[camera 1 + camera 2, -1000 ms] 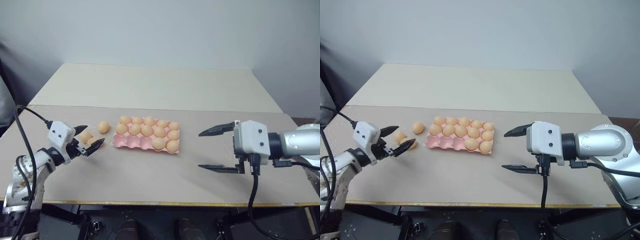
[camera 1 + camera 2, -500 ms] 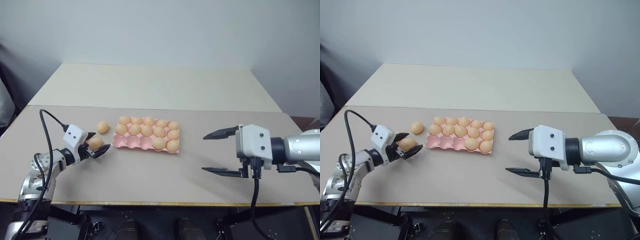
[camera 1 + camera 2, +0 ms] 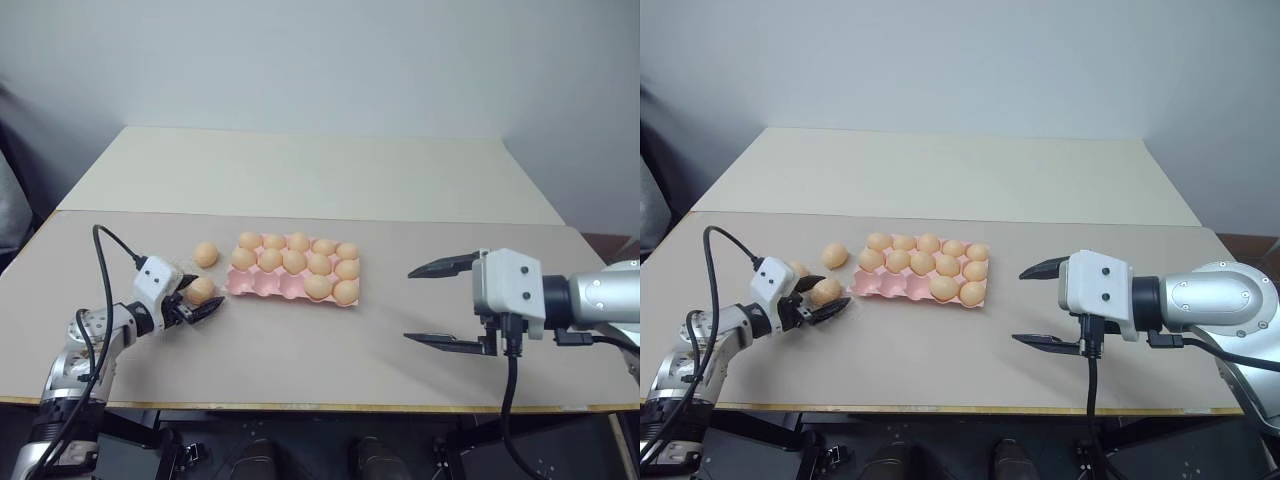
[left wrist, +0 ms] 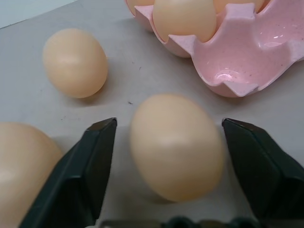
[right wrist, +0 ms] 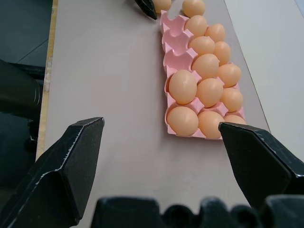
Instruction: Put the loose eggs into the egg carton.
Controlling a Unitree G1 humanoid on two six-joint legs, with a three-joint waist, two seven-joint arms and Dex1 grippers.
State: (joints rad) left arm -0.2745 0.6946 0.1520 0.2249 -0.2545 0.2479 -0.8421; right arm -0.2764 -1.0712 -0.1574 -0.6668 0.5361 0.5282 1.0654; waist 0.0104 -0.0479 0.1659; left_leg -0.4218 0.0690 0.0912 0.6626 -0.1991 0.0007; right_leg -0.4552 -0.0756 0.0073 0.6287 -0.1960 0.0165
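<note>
Spanning a grey-walled room, tan table (image 3: pixel 300 350).

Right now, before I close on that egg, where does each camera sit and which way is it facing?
Left and right eye views: on the head, looking forward and down over the table; left gripper and right gripper show.
Left wrist view: looks along its fingers at a loose egg between them, with the egg carton beyond.
Right wrist view: looks along its open fingers over the carton.
Shared: both wrist views show the carton's empty cups.
</note>
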